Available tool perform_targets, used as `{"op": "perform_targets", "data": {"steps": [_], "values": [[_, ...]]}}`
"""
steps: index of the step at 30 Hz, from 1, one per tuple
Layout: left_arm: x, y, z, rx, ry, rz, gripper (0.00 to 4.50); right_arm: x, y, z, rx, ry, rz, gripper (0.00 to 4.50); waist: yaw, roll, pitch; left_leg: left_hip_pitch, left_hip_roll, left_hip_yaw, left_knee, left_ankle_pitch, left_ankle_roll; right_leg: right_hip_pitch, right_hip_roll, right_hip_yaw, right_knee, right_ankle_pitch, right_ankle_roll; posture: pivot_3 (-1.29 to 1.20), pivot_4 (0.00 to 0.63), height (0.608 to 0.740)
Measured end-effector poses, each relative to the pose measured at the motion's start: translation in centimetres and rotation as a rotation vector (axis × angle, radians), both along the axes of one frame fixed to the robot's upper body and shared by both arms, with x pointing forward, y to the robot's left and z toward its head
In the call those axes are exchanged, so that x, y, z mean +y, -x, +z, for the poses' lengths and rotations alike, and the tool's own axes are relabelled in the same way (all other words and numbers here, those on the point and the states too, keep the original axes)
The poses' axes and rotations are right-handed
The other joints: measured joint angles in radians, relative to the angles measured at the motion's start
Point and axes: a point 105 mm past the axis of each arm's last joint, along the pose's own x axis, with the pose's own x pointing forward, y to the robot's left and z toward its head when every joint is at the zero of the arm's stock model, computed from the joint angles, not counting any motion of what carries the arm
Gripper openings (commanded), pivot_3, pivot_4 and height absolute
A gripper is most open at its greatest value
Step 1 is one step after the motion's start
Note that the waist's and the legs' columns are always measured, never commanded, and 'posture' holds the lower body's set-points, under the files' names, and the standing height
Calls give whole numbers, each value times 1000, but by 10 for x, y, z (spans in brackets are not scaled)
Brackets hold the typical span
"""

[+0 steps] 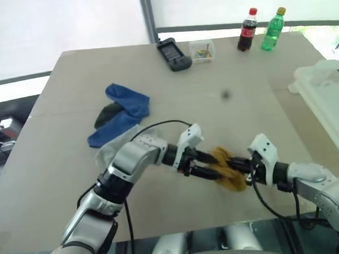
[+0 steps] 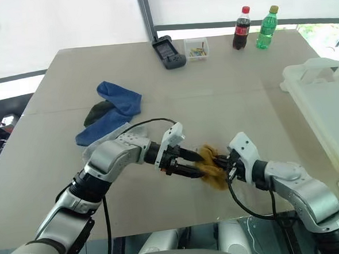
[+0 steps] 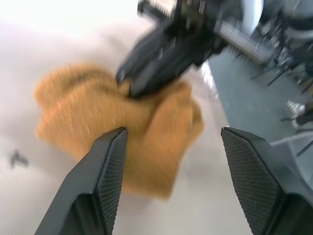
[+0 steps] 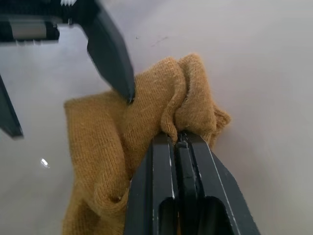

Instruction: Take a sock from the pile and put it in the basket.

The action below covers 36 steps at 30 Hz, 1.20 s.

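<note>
1. Far right of the yellow sock (image 1: 228,170), on the table (image 1: 225,95), stands the basket (image 1: 329,103), well apart, and the next move is likely the right claw opening to let go of the sock.
2. Left of the sock lies the pile (image 1: 120,115), well apart.
3. The right claw (image 4: 180,142) is pinched shut on a fold of the sock, arm reaching in low.
4. The left claw (image 3: 171,142) stands wide, holding nothing, one tip touching the sock.

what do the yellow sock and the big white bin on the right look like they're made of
The yellow sock looks like soft knitted fabric, probably cotton or a blend: the right wrist view shows a fine ribbed weave that folds and bunches where the right gripper pinches it. The white bin looks like moulded plastic, smooth, slightly translucent, with a thick rounded rim; the exact plastic cannot be told.
</note>
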Motion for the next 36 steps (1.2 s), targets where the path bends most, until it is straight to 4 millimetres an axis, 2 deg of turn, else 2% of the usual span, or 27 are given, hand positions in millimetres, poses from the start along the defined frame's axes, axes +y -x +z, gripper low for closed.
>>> {"op": "perform_targets", "data": {"steps": [2, 6, 9, 10, 13, 16, 18, 22, 23, 24, 28, 30, 33, 36], "values": [[-1, -3, 2, -5, 2, 3, 3250, 1, 1, -1, -22, 8, 5, 17, -2, 0, 0, 1, 0, 0, 0, 0, 0, 1, 0, 0, 0, 0, 0, 0, 150, 740], [-2, 0, -6, 16, -7, 10, 3250, 1, 1, -1, -57, 6, 1, 17, -2, 0, 0, 1, 0, 0, 0, 0, 0, 1, 0, 0, -1, 0, 0, 0, 150, 740], [3, -6, 13, 85, 100, 74, 3250, 0, -1, 3, -73, -15, -11, 17, -2, 0, 0, 1, 0, 0, 0, 0, 0, 1, 0, 0, 0, 0, 0, 0, 150, 740], [10, -12, 26, 106, 154, 117, 3250, 1, -2, 4, -78, -22, -15, 17, -4, 0, 0, 0, 0, 0, 0, 0, 0, 0, 0, 0, 1, 0, 0, 0, 150, 740], [29, -17, 42, 103, 189, 181, 3250, 2, -4, 7, -96, -27, -12, 17, -6, 0, 0, 1, 0, 0, 0, 0, 0, 0, 0, 0, 1, 0, 0, 0, 150, 740], [30, -14, 39, 120, 182, 194, 3250, 3, -7, 13, -114, -38, -6, 885, -1, 0, 0, 0, 0, 0, 0, 0, 0, 0, 0, 0, 0, 0, 0, 0, 150, 740], [17, -8, 30, 145, 167, 163, 3250, 4, -10, 16, -118, -50, 6, 1977, 6, 0, 0, 0, -1, 0, 1, 0, 0, 0, 0, 0, 0, 0, 0, 0, 150, 740], [-6, 6, 2, 126, 47, 74, 3250, 4, -8, 14, -92, -51, 23, 3676, 4, 0, 0, 0, -1, 0, 1, 0, 0, 0, 0, 0, 0, 0, 0, 0, 150, 740], [-9, 7, -4, 108, 17, 59, 3250, 2, -9, 15, -89, -49, 13, 4216, 0, 0, 0, 0, -1, 0, 1, 0, 0, 0, 0, 0, 0, 0, 0, 0, 150, 740], [-11, 9, -9, 88, -7, 44, 3250, -3, -10, 16, -83, -52, -12, 4453, -3, 0, 1, 0, -1, 0, 1, 0, 0, 0, 0, 0, 1, 0, 0, 0, 150, 740], [-11, 9, -13, 41, -24, 20, 3250, -16, -11, 27, -45, -105, -83, 4453, -3, 0, 0, 0, 0, 0, 0, 0, 0, 0, 0, 0, 1, 0, 0, 0, 150, 740], [-11, 8, -12, 17, -12, 14, 3250, -15, -8, 28, -9, -122, -87, 4453, -3, 0, 0, 0, 0, 0, 0, 0, 0, 0, 0, 0, 1, 0, 0, 0, 150, 740], [-4, 3, -2, -51, 27, 41, 3250, -8, -4, 22, 46, -123, -74, 4453, -4, 0, 1, 0, 0, 0, 0, 0, 0, 0, 0, 0, 1, 0, 0, 0, 150, 740], [8, -2, 16, -208, 112, 105, 3250, -2, -1, 13, 83, -100, -54, 4453, -6, 1, 1, 0, 0, 0, -1, 0, 0, -1, 0, 1, 0, 0, 0, 0, 150, 740]]}}
